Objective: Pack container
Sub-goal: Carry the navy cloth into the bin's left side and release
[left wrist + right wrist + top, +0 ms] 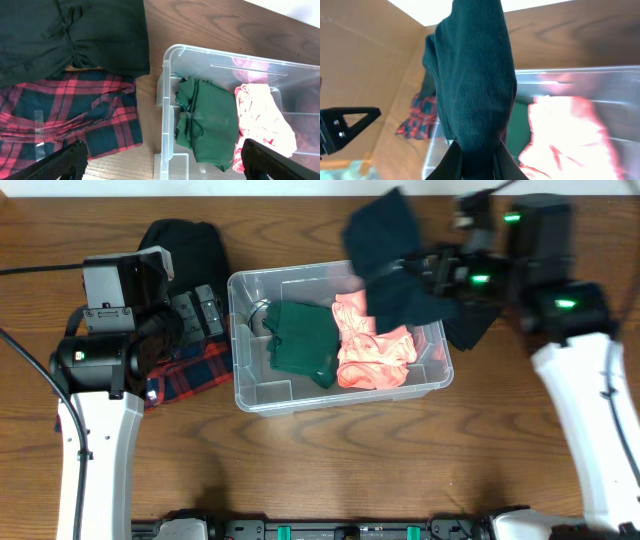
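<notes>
Packing is partly done. The clear plastic container [262, 392] sits at the middle of the wooden tabletop [330, 470], between the two arms, and already holds two pieces of clothing: a folded dark green garment [305, 340] in its left half and a crumpled coral-pink one [375, 355] touching it on the right. A strip of the bin's floor at the near-left corner is bare.

A third piece is on the way. The right end effector [477, 161] is clamped on a dark knit garment [385, 240], which hangs above the container's far-right corner, part of it draped beyond the rim. The blur leaves it unclear whether this is a sweater or something else.

Three items appear left to pack: a dark one right of the bin, plus a red-and-navy plaid garment [195, 365] and a black one [185, 245], touching each other on the tabletop just left of the bin. The left end effector [167, 162] hovers over them with its fingers spread wide, holding nothing.
</notes>
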You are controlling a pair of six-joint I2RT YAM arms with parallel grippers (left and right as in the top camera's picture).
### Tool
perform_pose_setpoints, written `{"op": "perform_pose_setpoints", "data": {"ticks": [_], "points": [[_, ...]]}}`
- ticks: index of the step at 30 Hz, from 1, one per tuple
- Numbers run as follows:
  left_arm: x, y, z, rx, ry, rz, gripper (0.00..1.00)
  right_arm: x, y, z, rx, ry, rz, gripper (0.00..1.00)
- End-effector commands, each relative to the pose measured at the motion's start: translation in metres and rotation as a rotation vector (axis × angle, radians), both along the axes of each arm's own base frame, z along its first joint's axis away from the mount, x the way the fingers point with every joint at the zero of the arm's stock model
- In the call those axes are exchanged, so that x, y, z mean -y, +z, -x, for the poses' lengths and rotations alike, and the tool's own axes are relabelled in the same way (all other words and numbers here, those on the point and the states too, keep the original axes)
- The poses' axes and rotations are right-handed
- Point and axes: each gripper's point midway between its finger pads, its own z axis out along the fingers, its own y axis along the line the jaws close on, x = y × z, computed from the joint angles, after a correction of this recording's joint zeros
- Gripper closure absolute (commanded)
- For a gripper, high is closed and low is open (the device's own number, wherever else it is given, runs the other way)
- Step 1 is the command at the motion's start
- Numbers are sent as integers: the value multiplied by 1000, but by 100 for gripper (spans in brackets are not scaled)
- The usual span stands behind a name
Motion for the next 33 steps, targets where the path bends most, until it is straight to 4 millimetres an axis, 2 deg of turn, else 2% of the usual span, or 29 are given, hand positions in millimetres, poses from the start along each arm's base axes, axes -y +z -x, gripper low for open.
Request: {"op": "perform_pose_setpoints", "data": {"ticks": [1,5,11,15,18,20,21,23,27,30,33], "points": [[0,6,-3,14,-7,-2,2,-36,-50,2,-195,-36,-55,91],[0,6,-3,14,-7,-2,2,-85,-96,1,-297,-34,-145,92],[0,6,-3,14,-7,-2,2,-153,-130,21,-361,33,-255,91],[0,6,-3,14,-7,-2,2,-169,-161,33,-417,-7,-202,91],[0,6,-3,14,-7,-2,2,-175,-176,40,-435,-10,-167,90],[0,6,-3,14,-7,-2,2,-175,-178,42,-426,2,-149,84],[0,6,-3,14,-7,-2,2,-174,-176,40,-400,11,-139,77],[0,6,-3,14,-7,-2,2,-166,-174,35,-365,-3,-115,73],[0,6,-3,14,-7,-2,2,-133,-166,22,-283,-72,-19,64],[0,6,-3,14,-7,-2,2,-102,-141,15,-212,-101,19,57],[0,6,-3,14,-7,-2,2,-62,-104,5,-111,-157,37,51]]}}
